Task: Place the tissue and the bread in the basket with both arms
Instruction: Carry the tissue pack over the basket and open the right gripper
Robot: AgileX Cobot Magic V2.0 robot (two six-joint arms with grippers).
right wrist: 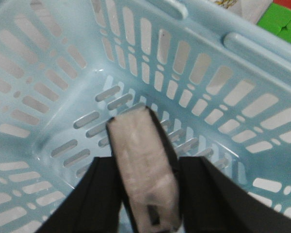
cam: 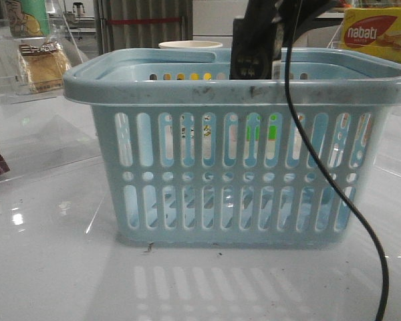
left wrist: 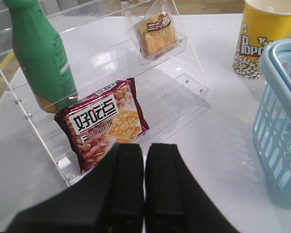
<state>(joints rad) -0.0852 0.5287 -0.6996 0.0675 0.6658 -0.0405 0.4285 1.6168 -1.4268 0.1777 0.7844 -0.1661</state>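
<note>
Tissue drop in hand: right gripper (right wrist: 144, 194) held inside basket (cam: 187, 80), jaws clamped on tissue (right wrist: 143, 165) above floor. Release called for next. Left gripper (left wrist: 144, 184) pinched empty; bread (left wrist: 156, 36) waits on acrylic shelf (left wrist: 184, 87).

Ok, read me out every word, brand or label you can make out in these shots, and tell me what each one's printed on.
"nabati": yellow-and-red box, behind the basket.
"Pop…": yellow popcorn cup, cut off partway.
"好吃点": maroon snack pack on the clear rack.
Bread label band: blurred.
Green bottle print: too small.
Tissue in the right hand: nothing readable.
</note>
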